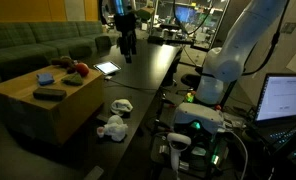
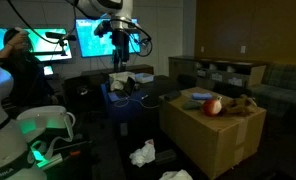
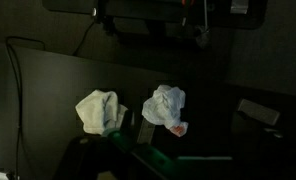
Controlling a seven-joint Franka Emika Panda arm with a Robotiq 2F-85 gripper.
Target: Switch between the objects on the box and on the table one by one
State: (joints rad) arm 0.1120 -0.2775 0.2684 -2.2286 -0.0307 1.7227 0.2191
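Two white rags are lying on the table (image 1: 138, 85) in an exterior view. The first rag (image 1: 121, 105) and the second rag (image 1: 113, 127) are close together, near the table edge that is facing the robot's base. On the top of the box, the red piece (image 1: 78, 69) and a dark brownish piece (image 1: 66, 64) are sitting toward its far edge, the blue piece (image 1: 45, 77) is more in the middle, and the black bar (image 1: 50, 94) is resting near the front edge. The tablet (image 1: 106, 68) is glowing on the table, further back. The gripper (image 1: 125, 42) is hanging above the far part of the table, well apart from all the objects. Its jaws are standing open and are gripping nothing.

In an exterior view from the opposite end, the gripper (image 2: 118, 48) is hanging high and empty, the red piece (image 2: 214, 105) is lying on the box top, and a rag (image 2: 141, 152) is lying lower down, beside the box.

In the wrist view both rags are showing side by side on the dark surface, and the fingers are not showing clearly there.

Judging from this, the switching is looking hardly begun — the rags are waiting on the table and the small pieces on the box, so almost every exchange is remaining.
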